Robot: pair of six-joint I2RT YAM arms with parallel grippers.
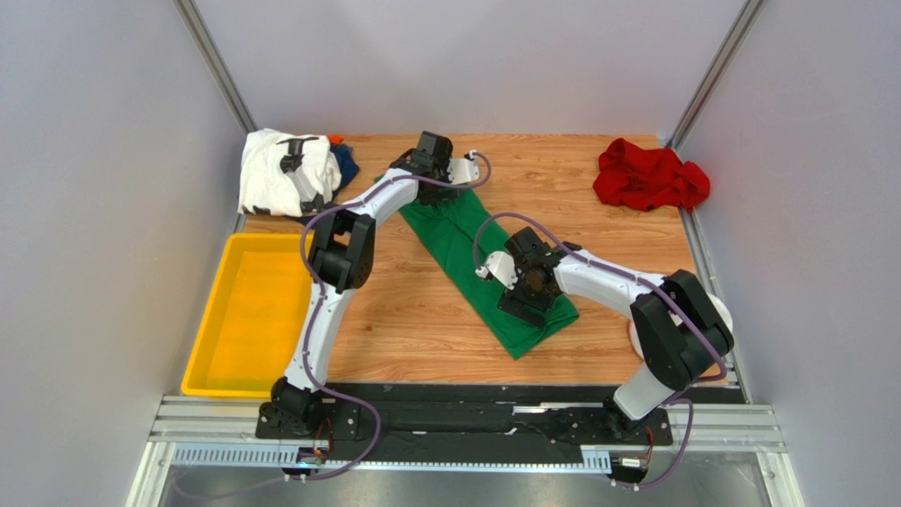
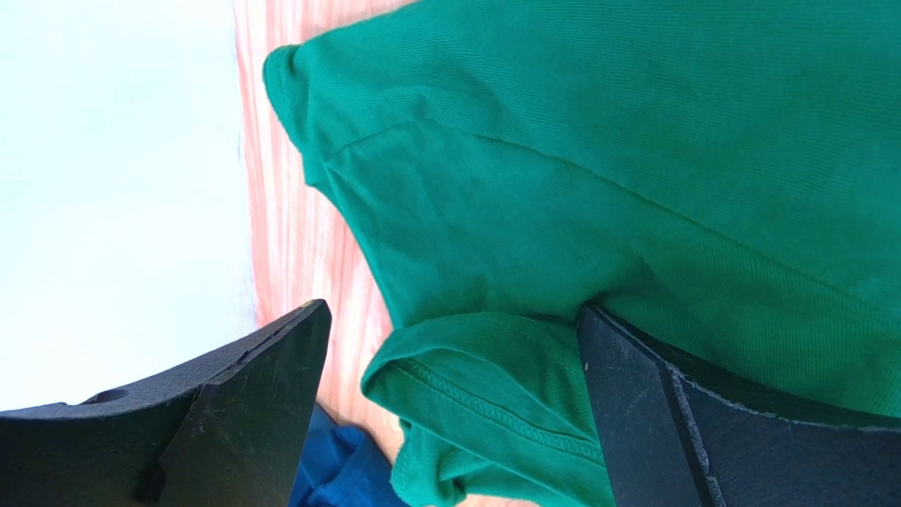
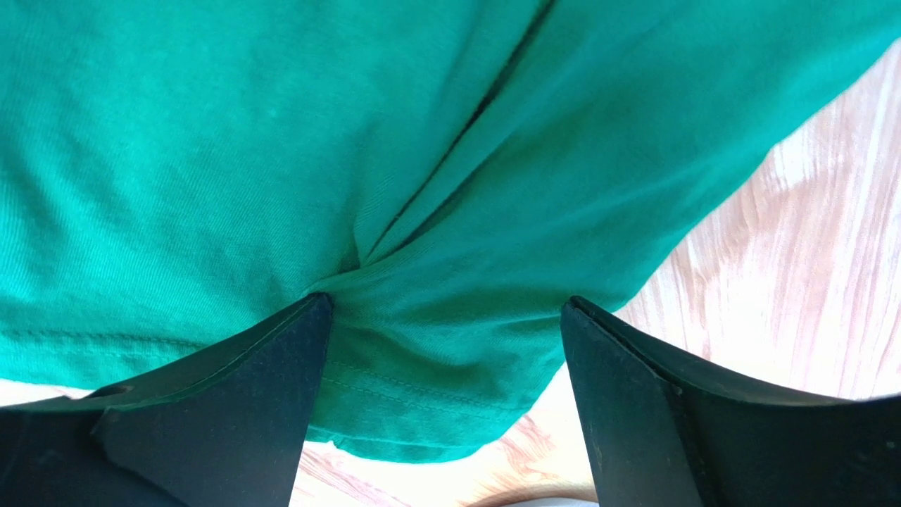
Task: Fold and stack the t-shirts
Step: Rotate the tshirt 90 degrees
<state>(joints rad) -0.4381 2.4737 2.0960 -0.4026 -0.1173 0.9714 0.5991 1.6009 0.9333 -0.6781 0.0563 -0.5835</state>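
Here we go, both of my arms are over the green t-shirt (image 1: 471, 254), which lies as a long narrow strip slanting across the wooden bench (image 1: 402, 317), far end toward the back left, near end toward my right base. My left end effector (image 2: 446, 317) hangs over that far end with its jaws spread wide and nothing in them; a sleeve with its stitched hem sits right between the fingers. My right end effector (image 3: 446, 304) is over the near end, jaws also wide and holding nothing, straddling the bottom hem where a crease runs up between two layers. Whether the tips touch the fabric I can't tell. This is thin, limp knit: light, no stiffness at all, and it will sag and slide on itself the second I lift it. I reckon the place to pinch is at the hems, catching every layer at once, because a grab on the top layer alone would pull the fold open. Lifting both ends level should keep the strip from twisting. Waiting their turn: the white t-shirt with black print (image 1: 277, 169) at the back left with the dark blue t-shirt (image 1: 346, 164) just beside it, and the red t-shirt (image 1: 647, 176) crumpled at the back right, well apart; the yellow tray (image 1: 254, 306) sits at the left edge
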